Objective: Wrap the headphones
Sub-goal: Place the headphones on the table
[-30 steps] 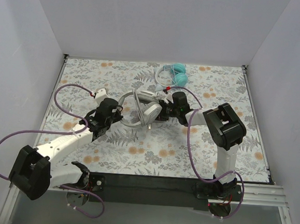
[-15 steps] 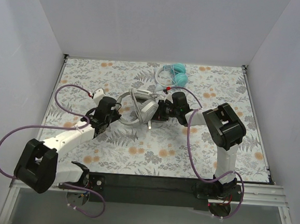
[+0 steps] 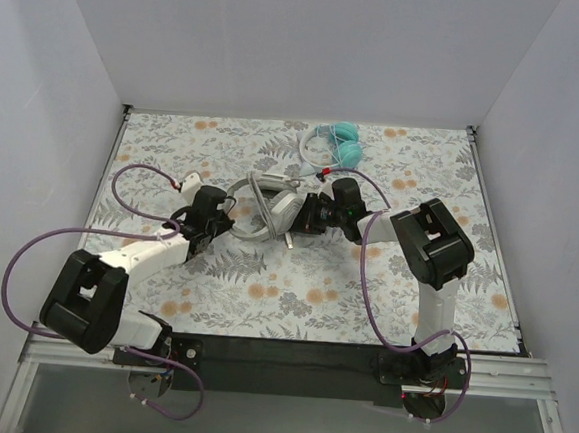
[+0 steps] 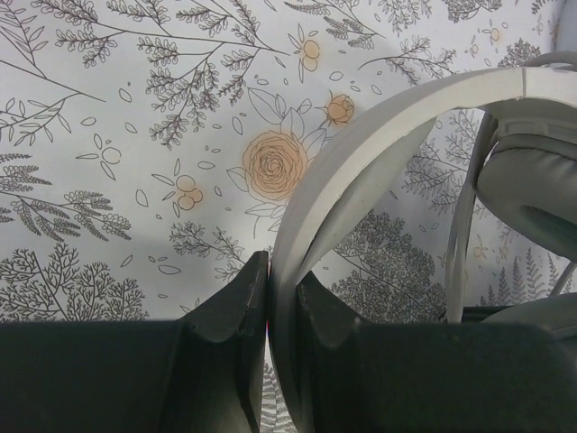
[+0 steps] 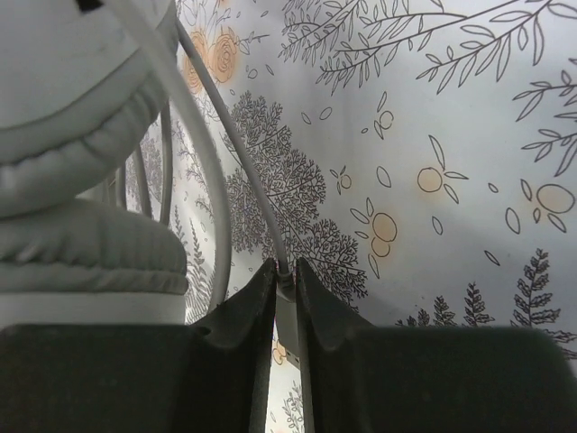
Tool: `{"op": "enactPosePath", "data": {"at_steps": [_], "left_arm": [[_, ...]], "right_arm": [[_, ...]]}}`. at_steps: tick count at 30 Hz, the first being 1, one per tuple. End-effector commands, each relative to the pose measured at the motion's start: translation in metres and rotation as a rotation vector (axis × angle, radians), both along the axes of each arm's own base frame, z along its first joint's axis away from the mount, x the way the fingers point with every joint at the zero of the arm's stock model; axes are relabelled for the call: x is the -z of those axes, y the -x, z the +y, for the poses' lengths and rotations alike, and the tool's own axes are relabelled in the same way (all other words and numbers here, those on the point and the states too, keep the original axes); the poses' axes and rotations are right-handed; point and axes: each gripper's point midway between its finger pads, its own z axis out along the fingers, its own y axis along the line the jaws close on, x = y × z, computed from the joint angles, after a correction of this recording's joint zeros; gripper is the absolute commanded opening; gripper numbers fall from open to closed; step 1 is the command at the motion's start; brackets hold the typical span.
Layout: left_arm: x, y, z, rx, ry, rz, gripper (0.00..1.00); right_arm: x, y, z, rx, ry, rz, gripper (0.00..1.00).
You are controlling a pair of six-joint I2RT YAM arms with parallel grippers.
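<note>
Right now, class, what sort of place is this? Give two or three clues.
Probably a robot test booth: plain white walls box in a floral-covered table, two robot arms are bolted at its near edge, with white headphones and teal headphones to handle.

**Q:** Entry one, left wrist view?

**A:** White-grey headphones (image 4: 353,171): the headband is cropped by the right edge. Its lower end is lost between the fingers of my left gripper (image 4: 271,275). The ear cup (image 4: 532,180) is cut off at the right.

**Q:** Entry two, right wrist view?

**A:** Grey cable (image 5: 243,162): its end is hidden inside the pinch of my right gripper (image 5: 286,271). The cushions (image 5: 81,244) are blurred and cropped left and top.

**Q:** Entry three, from above?

**A:** Teal headphones (image 3: 345,146), near the far edge of the table (image 3: 444,168): the cord is too small to trace. My fingertips there are too small to tell.
</note>
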Motion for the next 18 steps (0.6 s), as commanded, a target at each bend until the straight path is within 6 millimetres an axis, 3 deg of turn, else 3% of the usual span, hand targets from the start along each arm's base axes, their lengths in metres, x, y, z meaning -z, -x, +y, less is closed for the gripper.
{"op": "enactPosePath", "data": {"at_steps": [1, 11, 18], "left_arm": [[-0.038, -0.031, 0.001, -0.077, 0.107, -0.156, 0.0], [-0.028, -0.045, 0.002, -0.087, 0.099, -0.133, 0.0], [-0.01, -0.053, 0.01, -0.101, 0.091, -0.098, 0.0]], "right_arm": [[0.008, 0.001, 0.001, 0.003, 0.013, 0.018, 0.2], [0.011, 0.002, 0.001, 0.007, 0.016, 0.033, 0.2], [0.011, 0.001, 0.0, 0.008, 0.021, 0.027, 0.2]]}}
